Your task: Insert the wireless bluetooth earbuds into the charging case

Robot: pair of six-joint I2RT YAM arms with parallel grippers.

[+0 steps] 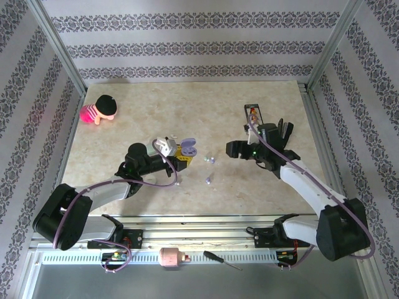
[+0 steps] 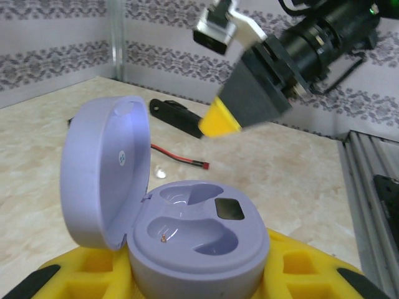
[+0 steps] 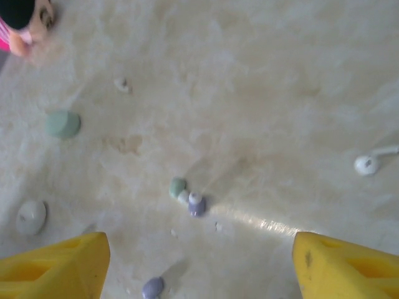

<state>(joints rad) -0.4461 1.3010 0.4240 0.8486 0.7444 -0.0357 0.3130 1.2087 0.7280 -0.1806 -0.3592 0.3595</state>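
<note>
My left gripper [image 1: 181, 152] is shut on the lavender charging case [image 2: 199, 233], its yellow fingers [image 2: 299, 268] on either side of the base. The case's lid [image 2: 106, 168] stands open and both wells are empty. My right gripper [image 3: 199, 274] hangs open above the table, nothing between its yellow fingertips [image 3: 56, 265]. Below it lie wireless bluetooth earbuds: a pale green one [image 3: 177, 187] touching a lavender one [image 3: 196, 204], another lavender one [image 3: 153, 287] nearer, and a white one [image 3: 366, 164] off to the right. In the top view the right gripper [image 1: 232, 148] is just right of the case [image 1: 189, 147].
A pale green pebble-shaped case [image 3: 63, 124] and a white one [image 3: 31, 217] lie on the table to the left. A doll [image 1: 100, 110] sits at the back left, a black pack [image 1: 254, 113] at the back right. A red wire [image 2: 181, 159] lies beyond the case.
</note>
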